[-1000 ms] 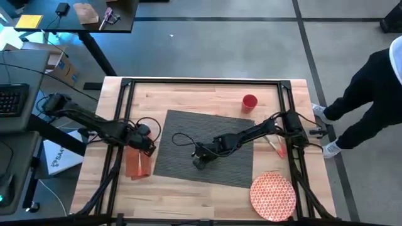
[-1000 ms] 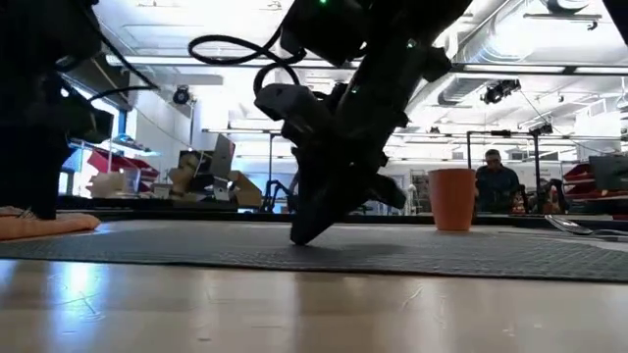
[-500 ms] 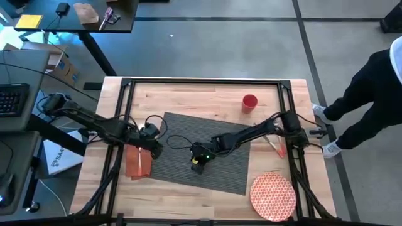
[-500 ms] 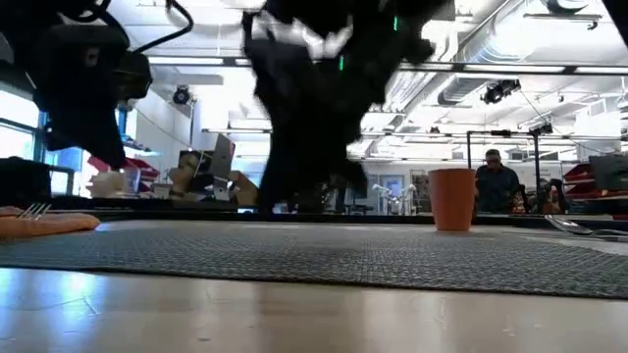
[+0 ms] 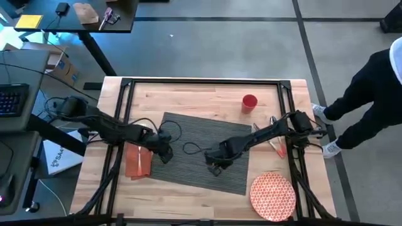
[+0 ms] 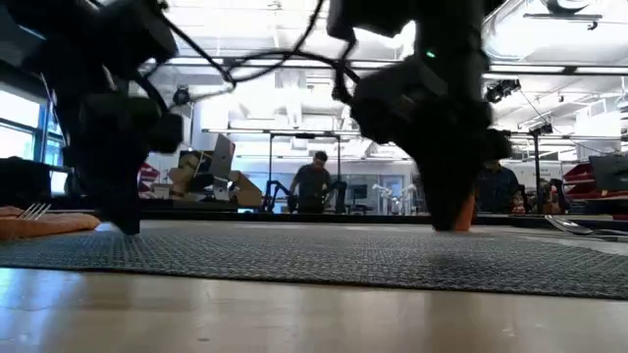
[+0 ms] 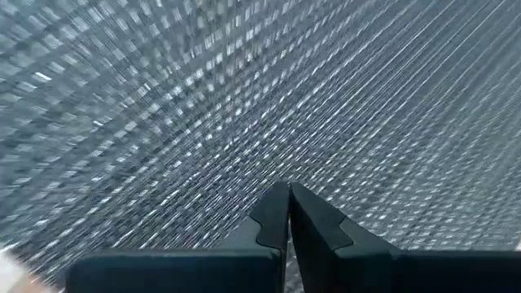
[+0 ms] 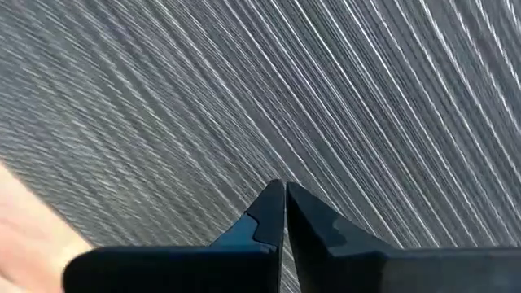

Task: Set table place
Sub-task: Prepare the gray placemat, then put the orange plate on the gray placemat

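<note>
The mat (image 5: 202,152) lies skewed at the bench (image 5: 201,94) centre. The left hand (image 5: 164,152) and right hand (image 5: 215,167), both closed and empty, are moving just above it. Equal downward pressure should be kept during squaring, with bunching avoided.

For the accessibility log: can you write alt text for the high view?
Both arms reach over a dark placemat lying askew on the table, the left gripper at its left edge and the right gripper near its middle. A red cup and a patterned plate sit off the mat.
</note>
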Tool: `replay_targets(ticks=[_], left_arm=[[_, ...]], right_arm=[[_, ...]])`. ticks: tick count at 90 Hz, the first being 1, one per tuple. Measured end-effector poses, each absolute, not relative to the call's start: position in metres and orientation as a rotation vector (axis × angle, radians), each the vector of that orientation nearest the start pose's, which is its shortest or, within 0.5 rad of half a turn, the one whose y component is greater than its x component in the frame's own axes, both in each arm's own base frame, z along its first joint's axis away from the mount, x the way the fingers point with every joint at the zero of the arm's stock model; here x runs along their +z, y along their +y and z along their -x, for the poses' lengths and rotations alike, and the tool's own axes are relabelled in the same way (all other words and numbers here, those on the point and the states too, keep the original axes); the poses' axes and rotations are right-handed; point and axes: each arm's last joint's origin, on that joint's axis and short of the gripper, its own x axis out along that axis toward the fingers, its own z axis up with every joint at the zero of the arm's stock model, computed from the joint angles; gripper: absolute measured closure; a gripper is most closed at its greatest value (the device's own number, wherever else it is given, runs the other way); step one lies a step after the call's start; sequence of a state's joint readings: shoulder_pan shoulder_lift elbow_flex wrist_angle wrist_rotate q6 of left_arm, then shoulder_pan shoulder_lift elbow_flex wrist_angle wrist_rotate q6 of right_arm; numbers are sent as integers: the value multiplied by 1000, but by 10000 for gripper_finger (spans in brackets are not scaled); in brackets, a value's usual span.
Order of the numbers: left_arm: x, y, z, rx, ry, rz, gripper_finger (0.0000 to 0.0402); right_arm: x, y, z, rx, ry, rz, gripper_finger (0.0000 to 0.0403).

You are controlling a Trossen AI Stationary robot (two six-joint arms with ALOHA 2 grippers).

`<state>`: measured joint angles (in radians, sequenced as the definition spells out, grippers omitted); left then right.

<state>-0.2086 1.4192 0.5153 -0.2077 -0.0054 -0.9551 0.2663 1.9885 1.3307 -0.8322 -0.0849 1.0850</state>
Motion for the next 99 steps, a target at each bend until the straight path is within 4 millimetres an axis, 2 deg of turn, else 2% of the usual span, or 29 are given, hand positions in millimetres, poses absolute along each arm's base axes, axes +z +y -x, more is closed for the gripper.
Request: replay_targets(ticks=[16,37,43,53,67,72,79,99], left_arm=[[116,-50,-220,288,1146,772,401],[119,-52,-218,268,1136,762,401],[120,-51,-218,271,1128,763,401],[123,-50,-218,270,1108,767,401],[127,-49,-217,280,1079,759,402],[130,-49,-217,273,1064,760,402],[133,-49,-217,266,1044,754,402],[136,-49,-217,255,1026,752,402]], right_arm=[[136,83,-346,-552,1498,-722,403],[143,68,-356,-512,1471,-669,403],[152,68,-359,-482,1452,-652,403],[182,73,-356,-361,1428,-614,403],[213,81,-338,-187,1442,-559,398],[222,83,-330,-115,1476,-538,388],[223,83,-316,-17,1558,-521,363],[194,81,-284,244,1737,-495,257]])
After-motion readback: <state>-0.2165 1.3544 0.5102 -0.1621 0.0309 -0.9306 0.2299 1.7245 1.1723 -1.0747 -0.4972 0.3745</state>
